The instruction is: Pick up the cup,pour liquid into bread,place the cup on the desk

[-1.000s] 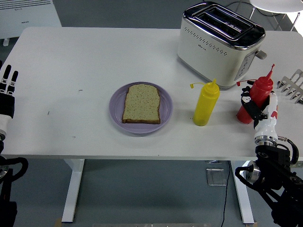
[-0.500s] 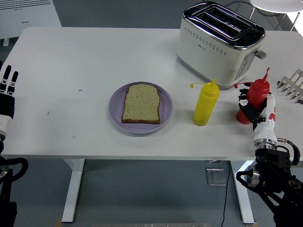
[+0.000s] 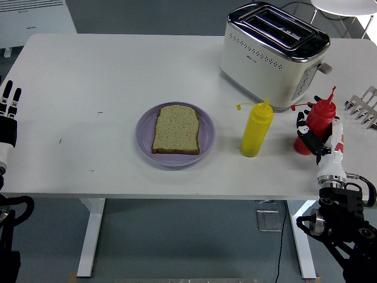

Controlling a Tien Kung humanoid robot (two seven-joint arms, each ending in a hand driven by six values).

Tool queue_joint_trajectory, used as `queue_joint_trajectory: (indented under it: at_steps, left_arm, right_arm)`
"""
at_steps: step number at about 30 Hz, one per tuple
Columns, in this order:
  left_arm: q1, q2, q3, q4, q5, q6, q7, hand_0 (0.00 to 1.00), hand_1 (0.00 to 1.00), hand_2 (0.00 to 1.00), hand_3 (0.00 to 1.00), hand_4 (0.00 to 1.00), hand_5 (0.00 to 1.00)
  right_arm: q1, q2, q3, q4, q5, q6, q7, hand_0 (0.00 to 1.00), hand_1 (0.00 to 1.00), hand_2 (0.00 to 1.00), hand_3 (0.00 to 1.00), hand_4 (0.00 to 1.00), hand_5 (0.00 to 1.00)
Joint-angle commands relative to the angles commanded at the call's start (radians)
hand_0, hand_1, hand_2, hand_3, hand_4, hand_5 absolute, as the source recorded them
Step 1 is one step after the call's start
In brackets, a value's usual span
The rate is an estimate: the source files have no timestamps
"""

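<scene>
Fingers of the right hand stand open around the middle of a red squeeze bottle at the right edge of the frame, the black digits spread round its near and left sides while its base appears to sit on the white table. No cup is visible; the red bottle is the vessel between the hand's open fingers. It stands nearly upright, long axis vertical, its thin nozzle pointing toward the top of the frame.

Left of centre lies the target: a slice of bread flat on a lilac plate. From the red bottle, the bread lies well to the left and slightly lower in the picture. Directly between them stands a yellow squeeze bottle, upright, its cap dangling to the left; by the look of it, a carry straight across would have to clear this bottle by lifting over it or passing along the near edge.

Behind both bottles, at upper right, sits a cream and chrome toaster, close to the red bottle's far side. A pale rack juts in at the far right edge.

At the left edge of the frame rests the left hand, fingers straight and holding nothing, far from the plate. The right hand is plainly the nearer one.
</scene>
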Motion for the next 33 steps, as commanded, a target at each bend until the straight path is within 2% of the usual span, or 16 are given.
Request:
queue_joint_trajectory:
  at_steps: [4,5,10,11,26,33]
  left_arm:
    - [-0.001,0.0,-0.001,0.0,0.0,0.0,0.0,0.81,0.754,0.747,0.74,0.482,0.998]
    - [-0.001,0.0,-0.001,0.0,0.0,0.0,-0.001,0.81,0.753,0.746,0.74,0.484,0.998]
    - [-0.001,0.0,-0.002,-0.001,0.0,0.0,-0.001,0.81,0.753,0.746,0.74,0.484,0.998]
    - [-0.001,0.0,-0.002,-0.001,0.0,0.0,-0.001,0.81,0.752,0.746,0.739,0.484,0.998]
    - [-0.004,0.001,-0.004,-0.002,0.001,0.001,-0.002,0.81,0.751,0.746,0.738,0.484,0.998]
    - [-0.004,0.002,-0.005,-0.002,0.002,0.001,-0.002,0.81,0.751,0.746,0.738,0.484,0.998]
  right_arm:
    - [-0.003,-0.001,0.004,0.001,-0.028,0.0,0.0,0.833,0.724,0.837,0.883,0.695,0.192]
    - [-0.004,-0.002,0.004,0.001,-0.033,0.0,0.0,0.902,0.783,0.918,0.929,0.708,0.187]
    - [-0.015,-0.006,0.012,0.001,-0.062,0.0,0.0,0.902,0.783,0.918,0.929,0.708,0.187]
    - [-0.017,-0.007,0.013,0.001,-0.065,0.001,0.0,0.936,0.823,0.951,0.968,0.723,0.185]
    - [-0.059,-0.022,0.054,0.0,-0.097,0.025,0.0,0.943,0.833,0.953,0.979,0.747,0.193]
    - [-0.095,-0.032,0.083,0.046,-0.128,0.045,-0.002,0.944,0.835,0.953,0.98,0.75,0.191]
